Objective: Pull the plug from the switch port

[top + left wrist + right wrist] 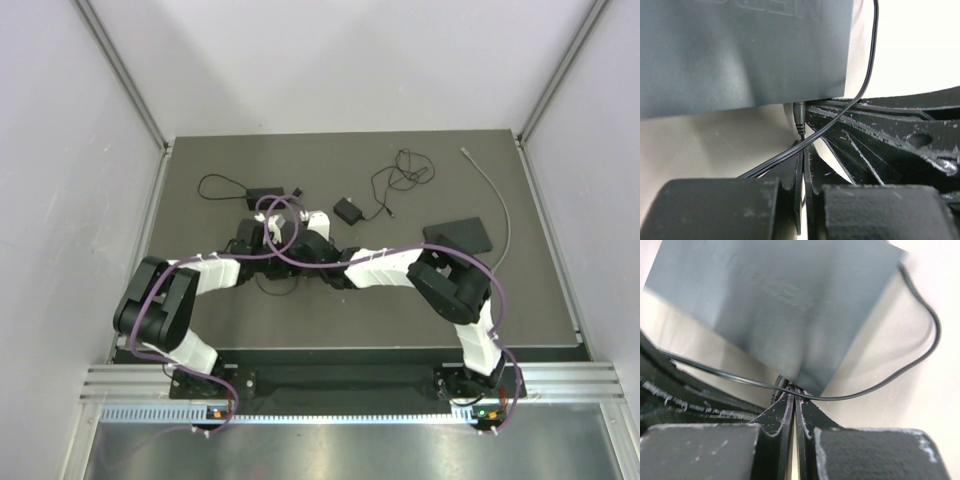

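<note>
The switch (740, 50) has a smooth, matt grey casing, the plug (799, 116) and thin cable (867, 75) look like glossy black rubber, and the left gripper (803, 150) is black plastic, scuffed pale along its edges.

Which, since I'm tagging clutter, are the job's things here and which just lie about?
Job: dark grey box switch, black barrel plug, thin black plug cable.
Lying about: black power brick, small black adapter, grey cable, flat black box.
</note>
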Robot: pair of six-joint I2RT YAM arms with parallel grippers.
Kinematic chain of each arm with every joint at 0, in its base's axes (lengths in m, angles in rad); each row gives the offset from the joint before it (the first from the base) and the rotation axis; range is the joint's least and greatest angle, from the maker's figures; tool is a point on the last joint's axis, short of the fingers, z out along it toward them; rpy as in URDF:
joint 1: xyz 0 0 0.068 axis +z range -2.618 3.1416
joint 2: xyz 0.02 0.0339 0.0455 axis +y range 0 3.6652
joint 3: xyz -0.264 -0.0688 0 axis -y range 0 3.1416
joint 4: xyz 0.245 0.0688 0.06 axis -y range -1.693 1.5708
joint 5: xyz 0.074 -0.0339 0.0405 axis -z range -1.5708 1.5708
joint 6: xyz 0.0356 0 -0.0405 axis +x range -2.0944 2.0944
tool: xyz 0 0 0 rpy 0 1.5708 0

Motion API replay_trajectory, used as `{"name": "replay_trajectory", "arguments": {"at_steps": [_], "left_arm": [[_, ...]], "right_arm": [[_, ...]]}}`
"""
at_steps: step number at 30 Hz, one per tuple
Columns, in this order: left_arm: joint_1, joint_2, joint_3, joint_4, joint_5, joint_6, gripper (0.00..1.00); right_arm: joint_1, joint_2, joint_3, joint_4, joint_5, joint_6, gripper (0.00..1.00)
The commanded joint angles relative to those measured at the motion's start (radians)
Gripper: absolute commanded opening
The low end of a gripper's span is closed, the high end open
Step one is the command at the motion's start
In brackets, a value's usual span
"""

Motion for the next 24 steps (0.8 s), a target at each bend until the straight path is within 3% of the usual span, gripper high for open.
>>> {"name": "replay_trajectory", "arguments": {"at_steps": [1, 11, 16, 21, 23, 24], "left_arm": [[-0.015, 0.013, -0.05, -0.035, 0.112, -0.022, 0.0], [-0.015, 0.009, -0.074, -0.021, 0.12, -0.038, 0.0], [-0.015, 0.024, -0.054, -0.019, 0.146, -0.038, 0.01], [-0.017, -0.016, -0.033, -0.056, 0.119, -0.018, 0.35], [-0.018, -0.045, -0.028, -0.07, 0.111, -0.012, 0.45], [-0.017, -0.059, -0.025, -0.076, 0.112, -0.01, 0.46]], "right_arm": [[-0.012, 0.033, 0.049, 0.022, 0.16, 0.08, 0.0], [-0.04, 0.025, 0.078, 0.019, 0.153, 0.086, 0.0], [-0.058, -0.036, 0.002, 0.053, 0.046, 0.037, 0.02], [-0.063, -0.153, -0.092, 0.03, -0.014, -0.019, 0.29], [-0.073, -0.202, -0.138, 0.03, -0.043, -0.033, 0.4], [-0.078, -0.217, -0.15, 0.03, -0.051, -0.047, 0.41]]}}
